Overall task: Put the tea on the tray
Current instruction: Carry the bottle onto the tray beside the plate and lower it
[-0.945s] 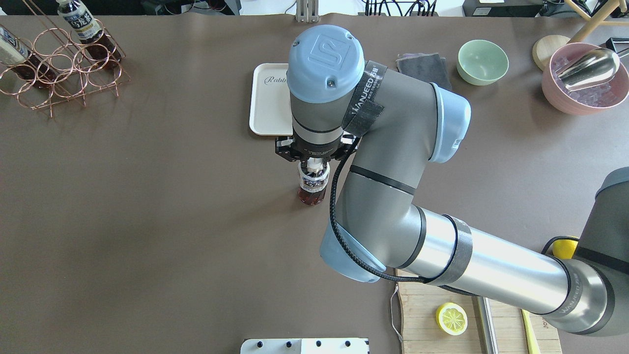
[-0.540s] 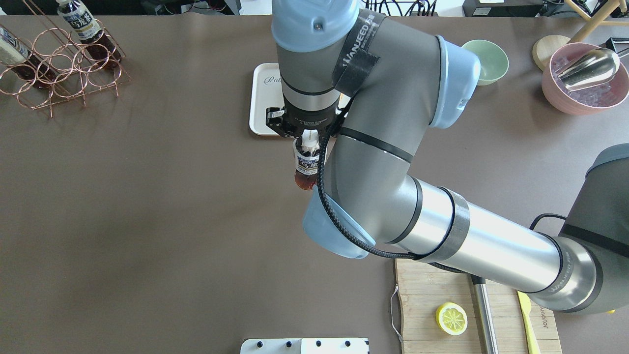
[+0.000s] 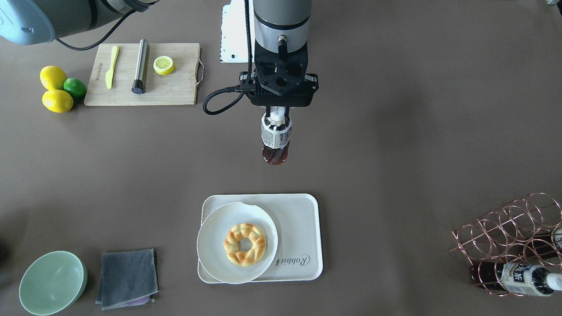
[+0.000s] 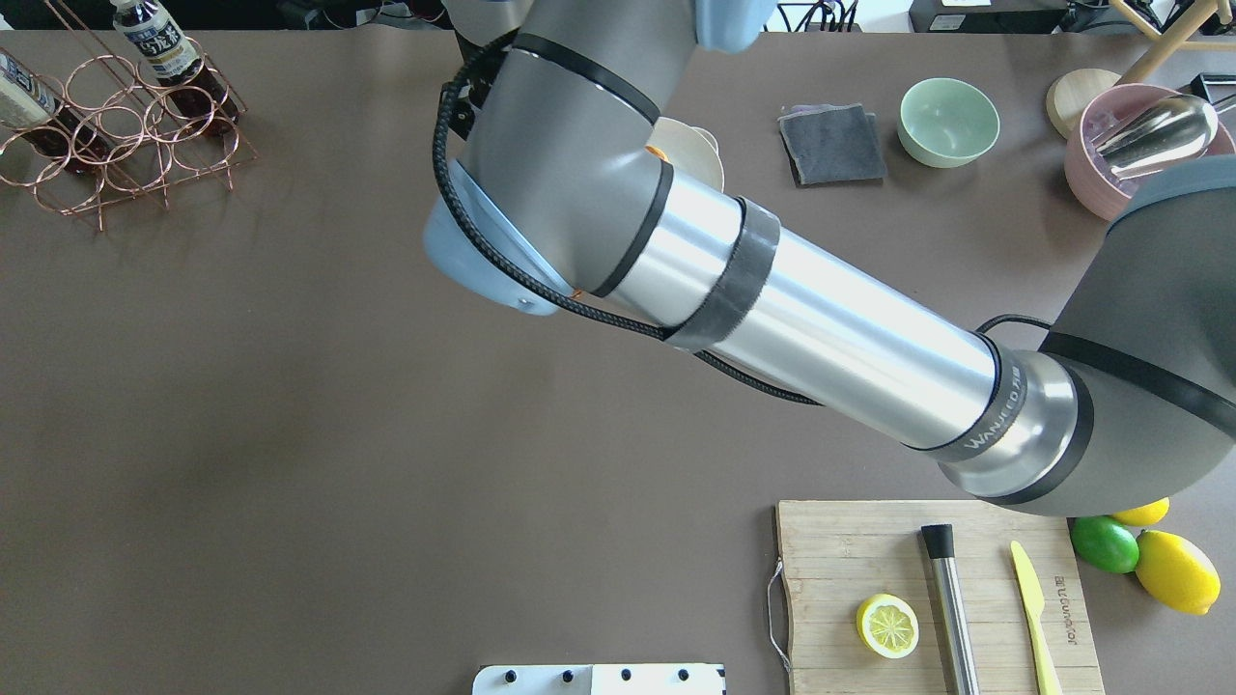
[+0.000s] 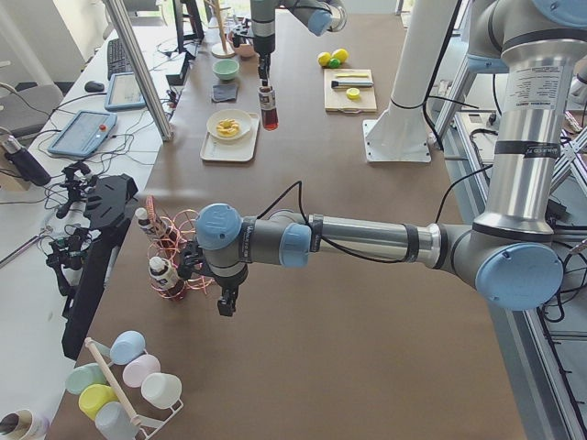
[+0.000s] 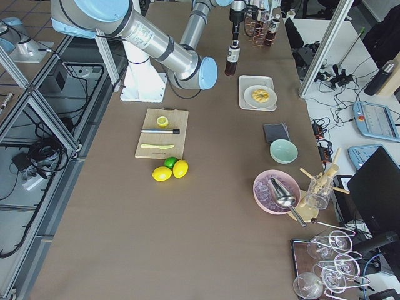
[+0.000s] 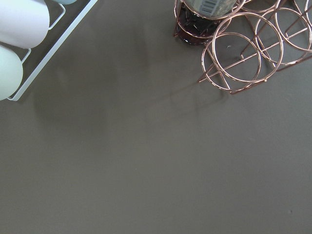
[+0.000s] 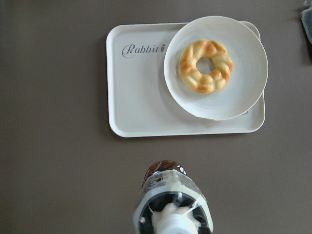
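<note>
R gripper (image 3: 276, 117): fingers closed on the white cap/neck of the tea (image 3: 275, 139). The bottle hangs straight down under them, long axis vertical, dark base lowest. Its base looks clear of the table (image 3: 395, 131), i.e. carried, not set down.

Key relation: the tray (image 8: 139, 92) lies ahead of the fingers, on the side away from the robot's base. Bottle is short of the tray's near rim, not over it yet; the wrist cam shows bare table between the two.

The tray's long side runs across the line of approach. A round white plate (image 8: 243, 95) with a doughnut (image 8: 205, 66) fills the half on the robot's R and overhangs the rim a bit. The bare half, w/ the "Rabbit" script, is ahead and slightly to the robot's L of the fingers.

So, my read: carry fwd, bias L, lower upright onto the bare half. Risk is clipping the plate edge, or a tall narrow bottle tipping on release.

L gripper (image 5: 224, 304): far from the tray, by the copper wire rack (image 3: 511, 228) that holds two more bottles (image 3: 513, 278). Open or closed, can't tell. R arm is the one in play.
</note>
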Motion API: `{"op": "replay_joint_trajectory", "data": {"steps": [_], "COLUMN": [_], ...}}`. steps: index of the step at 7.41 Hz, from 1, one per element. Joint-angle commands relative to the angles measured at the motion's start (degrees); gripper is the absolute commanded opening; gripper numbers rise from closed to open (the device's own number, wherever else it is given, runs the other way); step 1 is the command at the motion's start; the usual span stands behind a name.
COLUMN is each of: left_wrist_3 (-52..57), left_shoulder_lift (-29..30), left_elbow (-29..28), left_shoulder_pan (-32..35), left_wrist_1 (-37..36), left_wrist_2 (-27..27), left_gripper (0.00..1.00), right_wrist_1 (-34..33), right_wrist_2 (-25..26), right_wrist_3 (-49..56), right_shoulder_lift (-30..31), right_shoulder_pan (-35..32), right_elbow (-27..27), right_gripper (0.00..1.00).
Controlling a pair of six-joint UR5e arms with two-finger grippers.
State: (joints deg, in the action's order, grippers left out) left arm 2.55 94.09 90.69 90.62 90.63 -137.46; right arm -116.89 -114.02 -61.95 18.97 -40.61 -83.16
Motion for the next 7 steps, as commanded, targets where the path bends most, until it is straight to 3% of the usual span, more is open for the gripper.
{"op": "replay_joint_trajectory", "data": {"steps": [1,3,4,7], "left_wrist_3": [0.0,0.0,0.0,-0.1], "left_shoulder_lift": [0.7,1.0,1.3,2.4], "left_elbow": [-1.3,-1.8,-2.5,-5.9], "left_shoulder_pan": [0.0,0.0,0.0,0.0], "left_wrist_1": [0.2,0.5,0.9,4.1], "left_wrist_2": [0.1,1.9,2.0,2.0], "left_gripper": [0.98,0.98,0.98,0.98], "right_wrist_1": [12.1,21.3,22.1,30.0], "right_wrist_2": [-0.9,-0.8,-0.7,1.8], "right_wrist_3": [1.7,1.7,2.0,2.0], "right_shoulder_lift": [-6.2,-7.0,-8.7,-8.9], "right_shoulder_pan": [-2.7,-3.7,-3.9,-3.9], "right_elbow": [18.0,26.0,29.4,35.0], "right_gripper": [0.00,0.00,0.00,0.00]}}
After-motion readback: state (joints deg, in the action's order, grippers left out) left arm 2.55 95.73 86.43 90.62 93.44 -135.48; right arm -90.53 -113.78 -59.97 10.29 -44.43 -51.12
